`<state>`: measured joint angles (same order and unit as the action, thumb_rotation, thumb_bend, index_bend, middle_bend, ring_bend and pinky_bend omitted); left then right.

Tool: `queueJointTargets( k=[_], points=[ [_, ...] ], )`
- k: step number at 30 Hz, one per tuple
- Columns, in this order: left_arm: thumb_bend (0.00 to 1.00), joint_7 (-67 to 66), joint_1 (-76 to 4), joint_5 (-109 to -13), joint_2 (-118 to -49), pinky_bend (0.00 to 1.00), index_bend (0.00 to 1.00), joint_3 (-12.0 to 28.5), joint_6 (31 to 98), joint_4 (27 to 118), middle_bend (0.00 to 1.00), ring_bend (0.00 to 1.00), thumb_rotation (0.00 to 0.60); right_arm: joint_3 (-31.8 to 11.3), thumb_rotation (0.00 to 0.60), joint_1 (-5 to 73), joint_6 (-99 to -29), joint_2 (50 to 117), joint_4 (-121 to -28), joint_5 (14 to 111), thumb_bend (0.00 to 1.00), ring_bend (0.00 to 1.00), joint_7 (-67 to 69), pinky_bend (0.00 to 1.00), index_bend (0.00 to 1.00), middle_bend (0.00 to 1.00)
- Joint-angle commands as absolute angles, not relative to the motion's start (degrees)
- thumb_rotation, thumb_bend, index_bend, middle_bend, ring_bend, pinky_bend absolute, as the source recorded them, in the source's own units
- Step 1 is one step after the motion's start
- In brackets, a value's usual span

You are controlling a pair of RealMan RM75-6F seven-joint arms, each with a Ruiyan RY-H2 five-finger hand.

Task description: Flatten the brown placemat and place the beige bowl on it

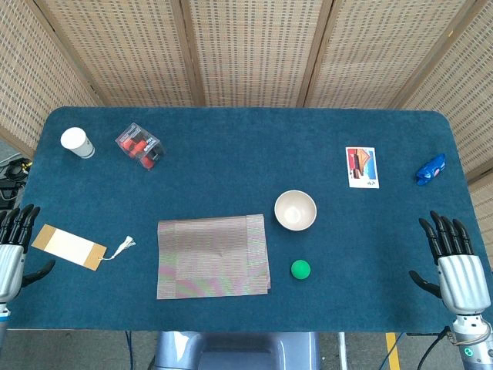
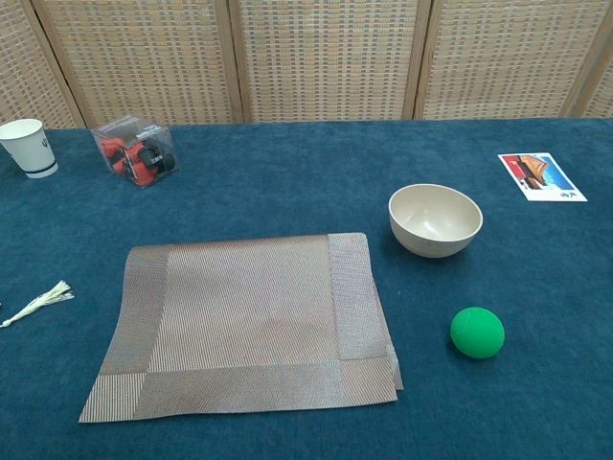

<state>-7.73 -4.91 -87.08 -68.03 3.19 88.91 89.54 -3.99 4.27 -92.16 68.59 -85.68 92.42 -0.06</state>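
On blue table [image 1: 231,154], placemat [image 1: 212,256] lies between both spread, seemingly empty hands [image 1: 456,258], bowl [image 1: 296,210] beside.

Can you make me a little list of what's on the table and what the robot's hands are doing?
table: dark blue cloth
placemat: brown placemat, folded over, near the front edge
bowl: beige bowl, upright, on the cloth beside the placemat, not on it
ball: green ball, in front of the bowl
left hand: left hand open, holding nothing
right hand: right hand open, holding nothing
other things: white cup, picture card
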Motion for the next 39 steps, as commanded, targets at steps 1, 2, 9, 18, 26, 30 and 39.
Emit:
queueJointTargets(
  k=[1,2,9,18,26,30,39],
  points=[
    [0.17,-8.1,-5.0,-86.9,-67.8,0.00,0.00,3.0,88.5,90.0,0.00,0.00,0.600,-4.0,0.600,4.4,-91.7,68.5,-85.9,92.0,0.09,0.00,-0.1,0.00,0.07,0.00],
    [0.17,-8.2,-5.0,-86.8,-67.8,0.00,0.00,3.0,88.5,90.0,0.00,0.00,0.600,-3.9,0.600,4.4,-91.5,68.4,-86.0,91.8,0.09,0.00,-0.2,0.00,0.07,0.00],
    [0.17,-7.5,-4.9,-87.4,-67.9,0.00,0.00,2.7,88.7,89.7,0.00,0.00,0.600,-3.3,0.600,4.3,-90.4,67.8,-87.7,91.6,0.09,0.00,-0.7,0.00,0.07,0.00],
    [0.18,-7.4,-5.5,-86.7,-67.8,0.00,0.00,2.7,86.7,89.8,0.00,0.00,0.600,-3.6,0.600,4.7,-88.4,67.5,-88.3,89.7,0.09,0.00,-0.7,0.00,0.07,0.00],
    [0.18,-8.2,-5.8,-87.6,-68.2,0.00,0.00,2.3,86.6,90.0,0.00,0.00,0.600,-3.4,0.600,4.7,-87.6,67.0,-88.4,89.4,0.09,0.00,-0.4,0.00,0.07,0.00],
    [0.20,-8.6,-5.9,-88.9,-69.0,0.00,0.03,1.7,86.7,89.5,0.00,0.00,0.600,-3.3,0.600,4.7,-87.6,66.9,-88.7,89.5,0.09,0.00,0.0,0.00,0.07,0.00],
    [0.31,-13.7,-8.1,-97.0,-78.1,0.00,0.34,-3.4,83.0,82.6,0.00,0.00,0.600,-3.2,0.600,4.8,-87.1,67.0,-88.6,89.3,0.09,0.00,0.3,0.00,0.07,0.00]
  ],
)
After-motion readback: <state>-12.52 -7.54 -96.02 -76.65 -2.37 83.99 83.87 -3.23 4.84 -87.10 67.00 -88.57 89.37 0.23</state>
